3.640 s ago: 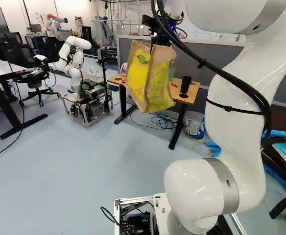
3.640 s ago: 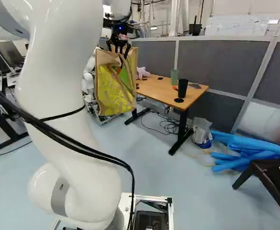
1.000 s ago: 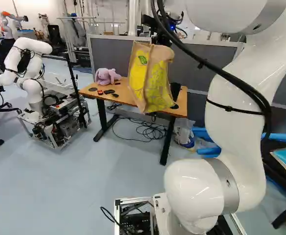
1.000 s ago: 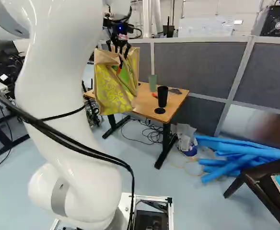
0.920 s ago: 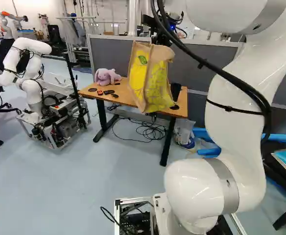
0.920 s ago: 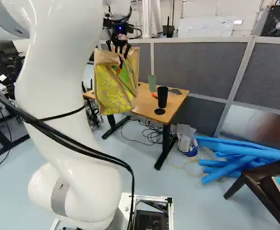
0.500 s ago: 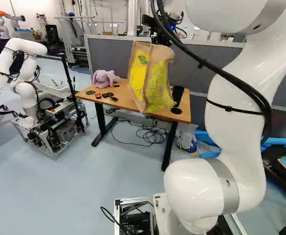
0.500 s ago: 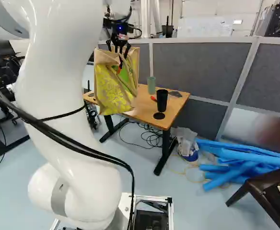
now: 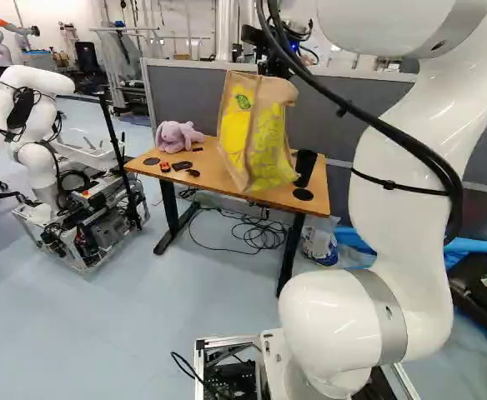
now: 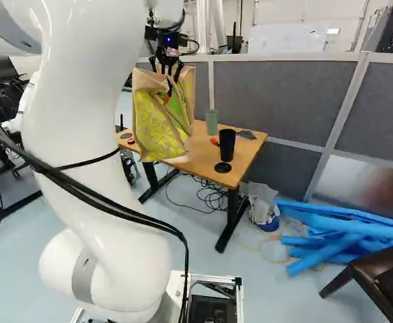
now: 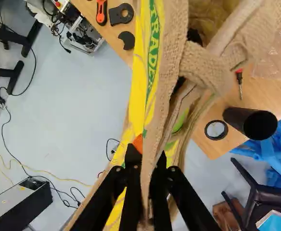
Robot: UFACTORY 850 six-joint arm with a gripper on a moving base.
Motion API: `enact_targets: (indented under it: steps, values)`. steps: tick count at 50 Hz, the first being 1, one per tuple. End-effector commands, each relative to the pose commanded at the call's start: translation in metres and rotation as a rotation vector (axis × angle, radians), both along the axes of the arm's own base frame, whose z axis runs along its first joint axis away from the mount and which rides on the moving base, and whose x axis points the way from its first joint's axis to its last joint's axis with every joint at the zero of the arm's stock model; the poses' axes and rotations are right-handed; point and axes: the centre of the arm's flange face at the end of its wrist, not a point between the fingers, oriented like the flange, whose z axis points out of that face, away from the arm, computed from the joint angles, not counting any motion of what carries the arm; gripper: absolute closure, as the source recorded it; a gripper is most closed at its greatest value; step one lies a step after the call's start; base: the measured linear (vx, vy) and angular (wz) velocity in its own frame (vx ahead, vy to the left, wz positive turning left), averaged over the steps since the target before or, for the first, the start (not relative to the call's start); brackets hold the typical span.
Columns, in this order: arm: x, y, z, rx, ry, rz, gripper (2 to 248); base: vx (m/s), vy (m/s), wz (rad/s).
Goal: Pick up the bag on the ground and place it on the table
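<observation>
The arm (image 9: pixel 402 208) is biggest for me; its upper part is cut off in L and R base views. Next is the table (image 9: pixel 214 165), ahead of my base, w/ its top partly hidden by the bag (image 9: pixel 252 125). The bag hangs upright from the gripper (image 10: pixel 168 70), by the table's front edge; whether its bottom is touching the tabletop, I cannot tell. In wrist view I see the gripper nearly closed, only a thin gap btwn the fingers, and the fabric of the bag's upper edge is pinched there. Smaller is the plush toy (image 9: pixel 177 136), on the table. The black cup (image 10: pixel 227 145) stands near the table's R end, partly behind the bag in L base view. Smallest, one orange pad (image 11: pixel 138 143) shows partly; the other is hidden, prob. by fabric.
</observation>
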Motion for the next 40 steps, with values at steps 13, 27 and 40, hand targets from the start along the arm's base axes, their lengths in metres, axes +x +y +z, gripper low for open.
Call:
enact_targets:
  steps: [13, 27, 40]
  values:
    - [0.0000, 0.0000, 0.0000, 0.000, 0.000, 0.000, 222, 0.086, 0.001, -0.008]
    - [0.0000, 0.0000, 0.0000, 0.000, 0.000, 0.000, 222, 0.112, 0.000, -0.010]
    - [0.0000, 0.0000, 0.0000, 0.000, 0.000, 0.000, 222, 0.129, -0.002, -0.013]
